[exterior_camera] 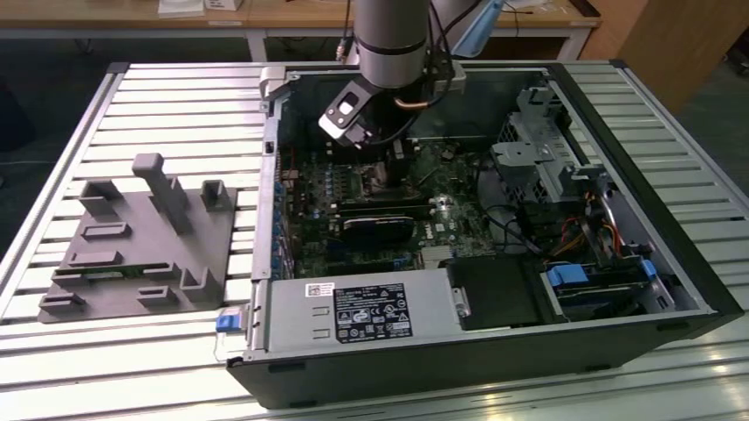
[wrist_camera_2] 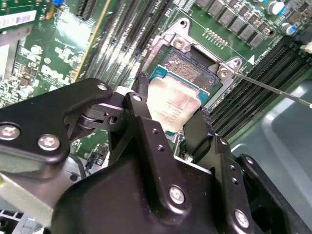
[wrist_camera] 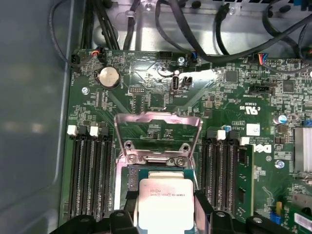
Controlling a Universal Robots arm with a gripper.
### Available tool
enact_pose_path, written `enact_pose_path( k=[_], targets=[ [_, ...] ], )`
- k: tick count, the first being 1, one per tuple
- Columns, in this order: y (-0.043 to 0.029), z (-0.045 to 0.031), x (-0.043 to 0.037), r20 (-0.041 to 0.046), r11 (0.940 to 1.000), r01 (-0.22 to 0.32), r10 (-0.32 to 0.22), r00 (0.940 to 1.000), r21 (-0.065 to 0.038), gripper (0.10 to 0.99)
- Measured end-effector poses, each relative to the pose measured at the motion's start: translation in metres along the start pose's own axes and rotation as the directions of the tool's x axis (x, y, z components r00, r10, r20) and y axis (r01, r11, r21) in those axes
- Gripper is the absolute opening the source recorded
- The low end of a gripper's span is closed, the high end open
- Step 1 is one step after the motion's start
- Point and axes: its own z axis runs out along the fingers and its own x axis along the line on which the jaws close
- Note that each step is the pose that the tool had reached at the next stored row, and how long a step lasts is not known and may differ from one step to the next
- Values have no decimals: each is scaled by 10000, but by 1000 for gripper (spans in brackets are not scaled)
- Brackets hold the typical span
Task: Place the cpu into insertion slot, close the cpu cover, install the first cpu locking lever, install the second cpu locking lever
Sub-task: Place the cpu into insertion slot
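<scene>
PC case (exterior_camera: 468, 368) lies open on slatted tabletop (exterior_camera: 153, 96). Over mobo (wrist_camera: 146, 92), hand (wrist_camera_2: 169, 111) pinches cpu (wrist_camera: 165, 195) by two opp. edges. Beyond socket (wrist_camera_2: 187, 67), cpu cover (wrist_camera: 121, 121) stands swung up. Cpu sits flat, metal face up, square w/ socket; RAM slots (wrist_camera: 90, 170) flank both sides.

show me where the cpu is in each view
exterior view: under the gripper, over the green board.
first wrist view: cpu in the gripper, beside the raised cover.
second wrist view: cpu in the gripper, at the socket.
shared landmark: black memory slots flanking the socket.
</scene>
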Motion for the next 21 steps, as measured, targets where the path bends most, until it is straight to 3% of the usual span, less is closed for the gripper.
enact_pose_path(
  k=[10, 18, 19, 21],
  targets=[
    [-28, 114, 19, 19, 9997, -248, 248, 9997, -4, 541],
    [-56, 150, 28, 4, 9996, -285, 285, 9996, -4, 541],
    [-57, 151, 28, 1, 9996, -280, 280, 9996, -10, 541],
    [-67, 158, 28, 0, 9996, -265, 265, 9996, -126, 541]
  ],
)
